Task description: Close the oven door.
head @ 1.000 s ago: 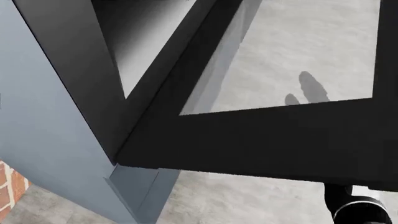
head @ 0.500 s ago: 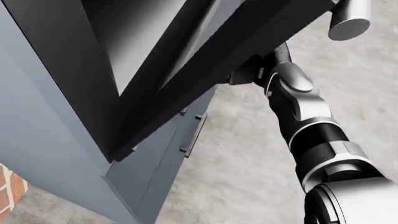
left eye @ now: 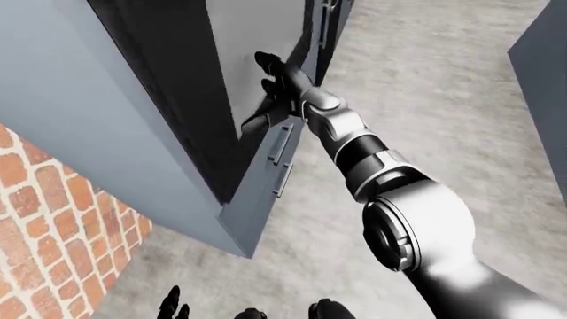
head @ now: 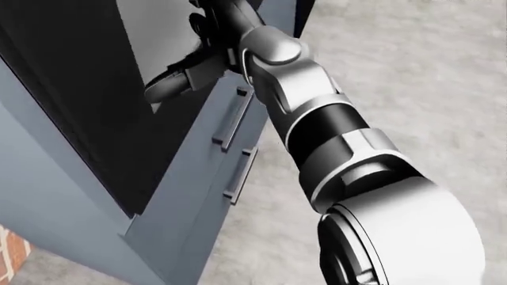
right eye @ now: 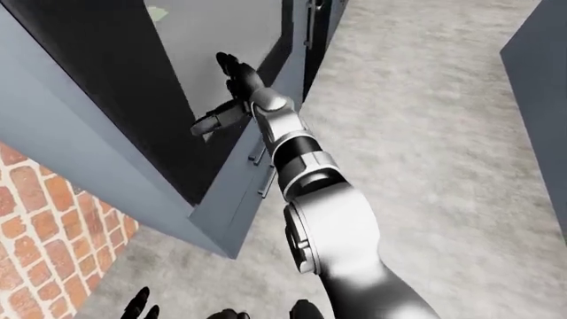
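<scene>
The oven door (left eye: 252, 40) has grey glass in a black frame (head: 71, 89). It stands upright, close to flush with the blue-grey cabinet front; I cannot tell whether it is fully seated. My right hand (left eye: 270, 86) lies flat on the lower part of the glass with its fingers spread open. It also shows in the head view (head: 202, 35) and the right-eye view (right eye: 228, 86), with the thumb (head: 170, 83) pointing left across the door's lower edge. Only the spread fingertips of my left hand (left eye: 173, 309) show, at the left-eye view's bottom edge.
Two drawer handles (head: 230, 122) sit on the blue-grey cabinet (left eye: 257, 199) below the oven. A brick wall (left eye: 53, 232) is at the lower left. Grey floor (left eye: 425, 100) runs to the right, with another blue-grey unit (left eye: 542, 80) at the right edge.
The oven door has swung from lying open up to upright. My right arm has risen with it, its hand now flat on the glass. The view has also shifted.
</scene>
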`<state>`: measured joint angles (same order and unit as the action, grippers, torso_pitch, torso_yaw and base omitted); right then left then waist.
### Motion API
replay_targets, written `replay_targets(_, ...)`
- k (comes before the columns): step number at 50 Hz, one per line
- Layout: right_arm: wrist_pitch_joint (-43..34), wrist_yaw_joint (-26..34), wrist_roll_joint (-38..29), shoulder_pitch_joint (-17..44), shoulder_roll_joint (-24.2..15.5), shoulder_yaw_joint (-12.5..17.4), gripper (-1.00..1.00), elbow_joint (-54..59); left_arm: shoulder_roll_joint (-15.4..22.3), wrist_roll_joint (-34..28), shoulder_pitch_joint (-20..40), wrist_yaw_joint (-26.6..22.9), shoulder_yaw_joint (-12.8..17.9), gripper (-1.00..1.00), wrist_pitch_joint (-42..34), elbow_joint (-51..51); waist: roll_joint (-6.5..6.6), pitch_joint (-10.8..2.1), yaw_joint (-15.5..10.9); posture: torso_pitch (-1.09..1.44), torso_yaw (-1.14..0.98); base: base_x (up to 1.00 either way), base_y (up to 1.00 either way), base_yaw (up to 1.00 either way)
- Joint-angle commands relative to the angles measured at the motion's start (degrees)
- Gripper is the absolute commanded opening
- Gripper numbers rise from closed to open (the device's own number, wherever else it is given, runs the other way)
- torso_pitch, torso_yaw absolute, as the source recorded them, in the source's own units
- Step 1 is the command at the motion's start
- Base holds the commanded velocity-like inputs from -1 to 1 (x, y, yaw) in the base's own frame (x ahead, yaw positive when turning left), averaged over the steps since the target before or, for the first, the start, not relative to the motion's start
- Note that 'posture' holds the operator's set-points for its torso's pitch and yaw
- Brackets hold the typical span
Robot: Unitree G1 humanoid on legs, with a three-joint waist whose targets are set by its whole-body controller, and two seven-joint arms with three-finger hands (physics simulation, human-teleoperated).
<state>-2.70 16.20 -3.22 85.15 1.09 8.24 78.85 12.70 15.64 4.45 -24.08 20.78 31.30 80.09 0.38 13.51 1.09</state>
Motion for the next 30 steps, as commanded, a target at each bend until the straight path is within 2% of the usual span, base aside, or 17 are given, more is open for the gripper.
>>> replay_targets(1, 1.83, 1.81, -1.22, 3.34, 1.22, -0.34, 1.00, -2.54, 0.73, 0.26, -0.01, -0.18, 0.30, 1.00, 1.06, -0.58, 0.46, -1.84, -0.25, 0.30, 0.00, 0.00, 0.00, 0.00)
replay_targets(18, 1.68, 4.77, -6.04, 6.95, 10.54, -2.83, 1.00, -3.17, 0.72, 0.24, -0.07, -0.55, 0.62, 1.00, 1.07, -0.57, 0.96, -1.36, 0.50, 0.30, 0.00, 0.00, 0.00, 0.00)
replay_targets(30, 1.40, 5.34, -6.16, 7.92, 10.88, -2.70, 1.00, -3.30, 0.70, 0.27, -0.06, -0.58, 0.66, 1.00, 1.08, -0.57, 0.96, -0.79, 0.95, 0.30, 0.00, 0.00, 0.00, 0.00)
